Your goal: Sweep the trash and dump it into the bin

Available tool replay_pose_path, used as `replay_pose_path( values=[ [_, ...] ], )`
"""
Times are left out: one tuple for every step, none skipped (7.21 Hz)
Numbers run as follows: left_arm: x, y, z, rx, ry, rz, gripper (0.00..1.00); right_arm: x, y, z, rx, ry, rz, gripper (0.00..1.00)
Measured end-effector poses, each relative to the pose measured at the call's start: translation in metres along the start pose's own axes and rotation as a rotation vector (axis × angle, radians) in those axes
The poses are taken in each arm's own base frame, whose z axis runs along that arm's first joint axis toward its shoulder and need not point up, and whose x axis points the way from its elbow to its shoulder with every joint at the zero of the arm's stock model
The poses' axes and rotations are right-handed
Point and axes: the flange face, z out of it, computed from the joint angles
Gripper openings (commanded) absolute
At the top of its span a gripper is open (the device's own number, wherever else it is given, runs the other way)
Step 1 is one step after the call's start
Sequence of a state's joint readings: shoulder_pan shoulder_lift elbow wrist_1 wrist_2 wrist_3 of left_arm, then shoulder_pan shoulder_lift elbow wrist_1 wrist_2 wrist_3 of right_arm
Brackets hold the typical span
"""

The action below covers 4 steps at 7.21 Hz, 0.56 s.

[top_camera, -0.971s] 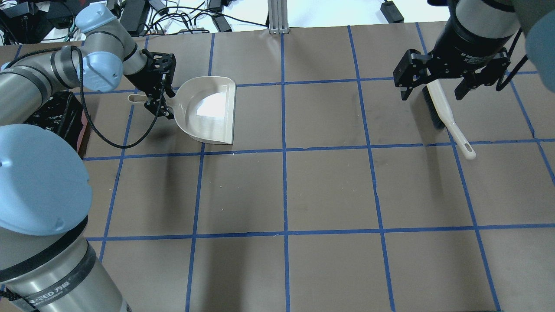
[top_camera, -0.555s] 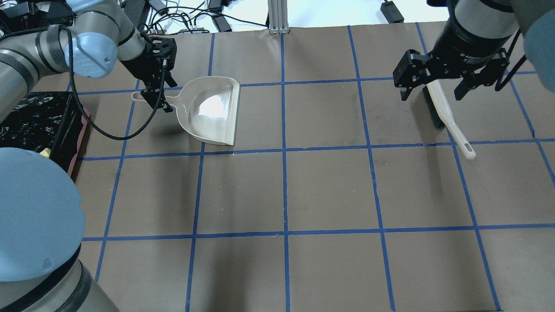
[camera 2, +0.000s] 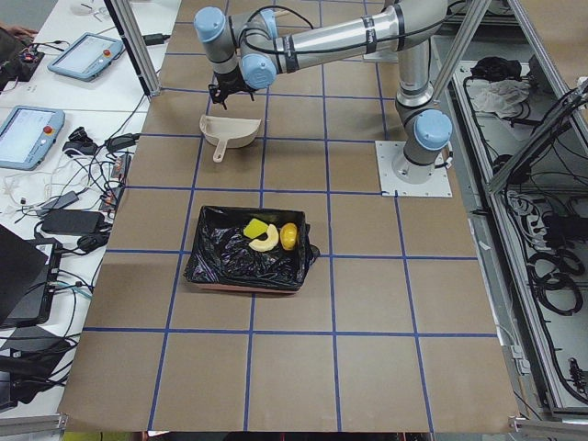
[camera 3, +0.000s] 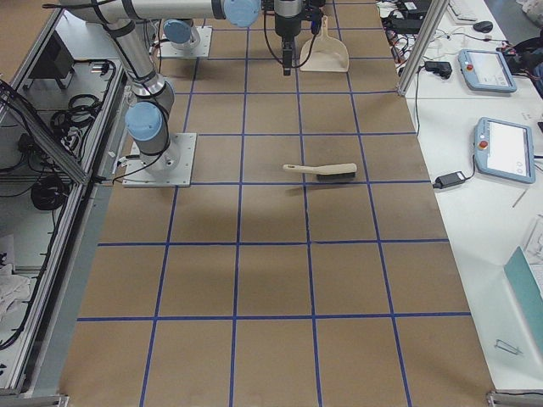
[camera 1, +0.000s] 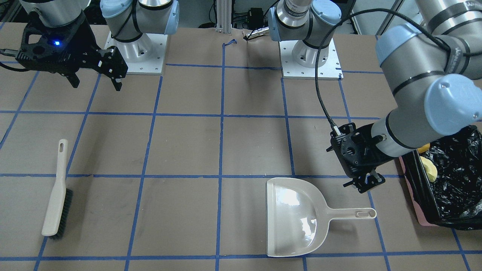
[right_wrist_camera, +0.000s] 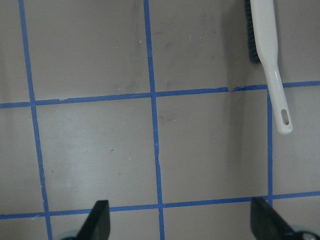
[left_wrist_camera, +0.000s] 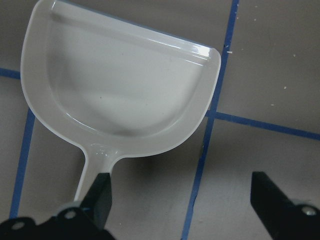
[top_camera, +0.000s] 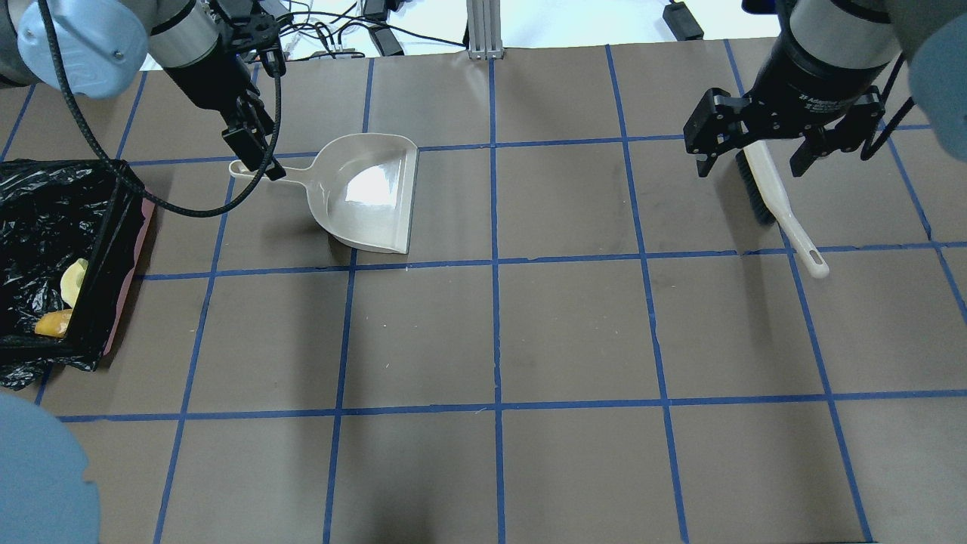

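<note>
Three pieces of trash lie inside the bin (camera 2: 204, 264): a yellow-and-green sponge block (camera 2: 254, 227), a tan toy croissant (camera 2: 265, 242) and a yellow-brown toy potato (camera 2: 288, 237). They sit close together on the crinkled black liner. The bin, pink under its liner, stands at the end of the table (top_camera: 574, 332) on the robot's left side.

Near the bin but apart from it, the beige dustpan (top_camera: 370, 196) lies flat on the brown, blue-taped surface. Its scoop holds nothing, and its handle points toward the bin's side of the table. The left gripper (left_wrist_camera: 185, 197) hangs over that handle with its fingers spread wide and nothing between them. In the left wrist view one fingertip overlaps the handle's end, though it does not clasp it.

Well apart, on the robot's right side, the brush (top_camera: 770, 193) lies on the table with its dark bristles along one edge and the hanging hole at the handle's free end. The right gripper (camera 1: 97, 84) hovers above the table with its jaws apart and empty. In the overhead view it covers the bristle end of the brush.
</note>
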<state>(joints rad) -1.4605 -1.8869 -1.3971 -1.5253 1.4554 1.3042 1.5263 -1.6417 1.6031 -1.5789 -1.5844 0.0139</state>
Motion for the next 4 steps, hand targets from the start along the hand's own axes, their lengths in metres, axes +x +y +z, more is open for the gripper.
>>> replay_pose_path(
  values=[
    [0.026,-0.012,-0.02,-0.018,-0.017,-0.074,1.0,0.0,0.001,-0.003,0.003,0.0,0.001,1.0],
    [0.048,-0.018,-0.039,-0.023,-0.029,-0.165,1.0,0.0,0.002,-0.005,0.005,0.0,0.003,1.0],
    [0.066,-0.019,-0.058,-0.019,-0.054,-0.272,1.0,0.0,0.003,-0.006,0.005,-0.001,0.005,1.0],
    [0.085,-0.016,-0.08,-0.013,-0.086,-0.379,1.0,0.0,0.004,-0.006,0.005,0.0,0.006,1.0]
  ],
)
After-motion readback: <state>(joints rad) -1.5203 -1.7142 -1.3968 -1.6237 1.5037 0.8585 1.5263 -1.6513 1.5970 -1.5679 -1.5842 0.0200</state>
